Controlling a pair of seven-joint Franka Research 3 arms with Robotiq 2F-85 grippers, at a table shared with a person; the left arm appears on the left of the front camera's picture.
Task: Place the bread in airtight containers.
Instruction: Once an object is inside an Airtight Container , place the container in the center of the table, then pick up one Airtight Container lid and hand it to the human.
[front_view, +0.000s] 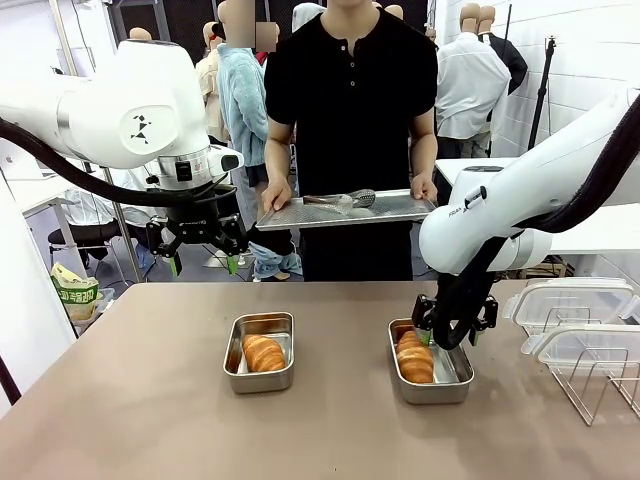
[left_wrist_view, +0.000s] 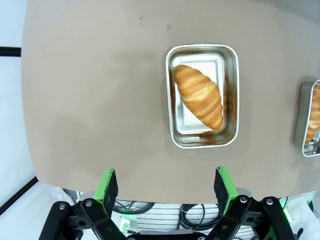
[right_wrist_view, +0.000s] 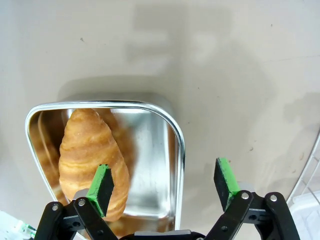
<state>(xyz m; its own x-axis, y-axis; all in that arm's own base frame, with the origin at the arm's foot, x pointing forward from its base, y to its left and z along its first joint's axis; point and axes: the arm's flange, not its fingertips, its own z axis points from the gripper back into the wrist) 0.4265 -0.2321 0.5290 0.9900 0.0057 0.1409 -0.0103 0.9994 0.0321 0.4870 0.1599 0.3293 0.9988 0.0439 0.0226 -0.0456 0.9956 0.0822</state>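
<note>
Right wrist view is giving the clearest warning: the right gripper (right_wrist_view: 162, 185) is hanging low over the right container (right_wrist_view: 150, 165) and straddling its long wall. One green pad is overlapping the right croissant (right_wrist_view: 90, 155) lying inside, and the other is outside over the bare table (right_wrist_view: 225, 75). Any sideways swing before lifting is risking a finger catching that wall and shoving or tipping the tub, or dragging the pastry up the side. Whether the inner pad is actually touching the crust I cannot tell. Both tubs are sitting uncovered, and the clear lids (front_view: 575, 305) are waiting at the wire rack (front_view: 600, 385) on the robot's right. A croissant tip riding near a rim, as the left croissant (left_wrist_view: 199, 96) is doing diagonally in the left container (left_wrist_view: 231, 100), may be keeping a lid from snapping down. As for the claws, the right one is standing spread wide and gripping nothing. The left gripper (left_wrist_view: 166, 186) is hovering high, well apart from its tub, jaws equally spread and carrying nothing.
</note>
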